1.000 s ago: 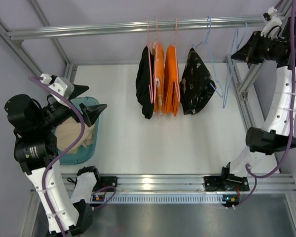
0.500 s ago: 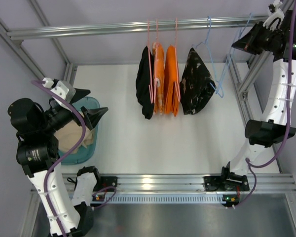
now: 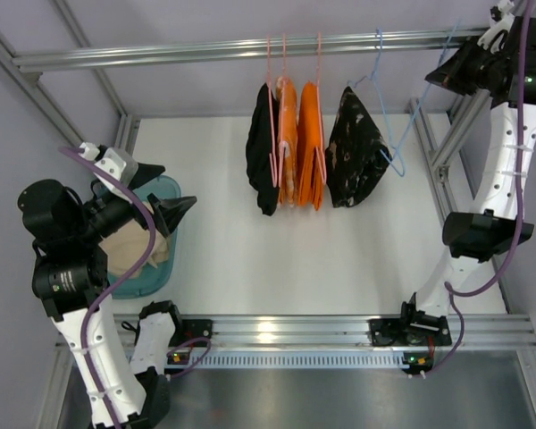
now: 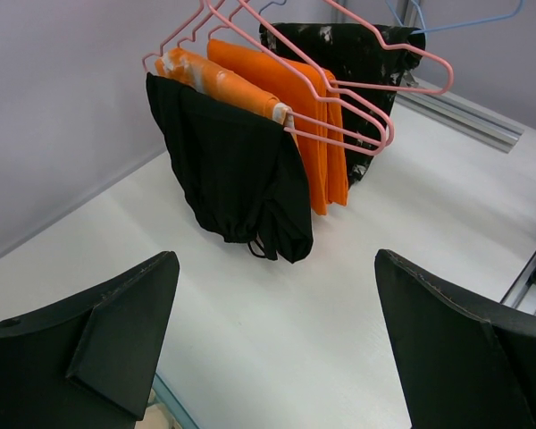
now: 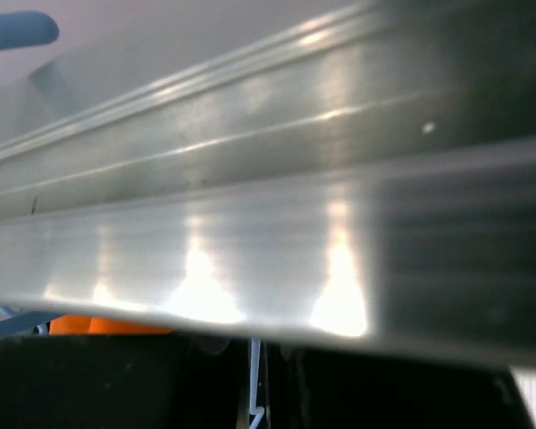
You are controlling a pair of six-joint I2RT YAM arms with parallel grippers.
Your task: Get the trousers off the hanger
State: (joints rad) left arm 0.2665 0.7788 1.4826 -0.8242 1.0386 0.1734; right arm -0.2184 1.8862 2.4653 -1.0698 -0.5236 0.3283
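The beige trousers point(image 3: 129, 246) lie bunched in a teal basket point(image 3: 165, 186) at the left, off the hanger. My left gripper point(image 3: 175, 184) hangs open and empty high above the basket's right rim; in the left wrist view point(image 4: 275, 268) its fingers stand wide apart over the white floor. My right gripper point(image 3: 436, 77) is high at the back right, beside the rail, shut on the thin light-blue hanger point(image 3: 426, 80), which is bare and slants down to the left. In the right wrist view the wire point(image 5: 255, 389) shows pinched between the dark fingers, close under the rail.
A metal rail point(image 3: 205, 49) runs across the back and fills the right wrist view point(image 5: 250, 223). On it hang a black garment point(image 3: 263, 152), two orange garments point(image 3: 299, 143) on pink hangers, and a dark patterned garment point(image 3: 355, 147) on another blue hanger. Frame posts stand at the right point(image 3: 447, 152).
My right gripper has moved back to the rail, carrying the blue hanger with it. My left arm has shifted only slightly over the basket.
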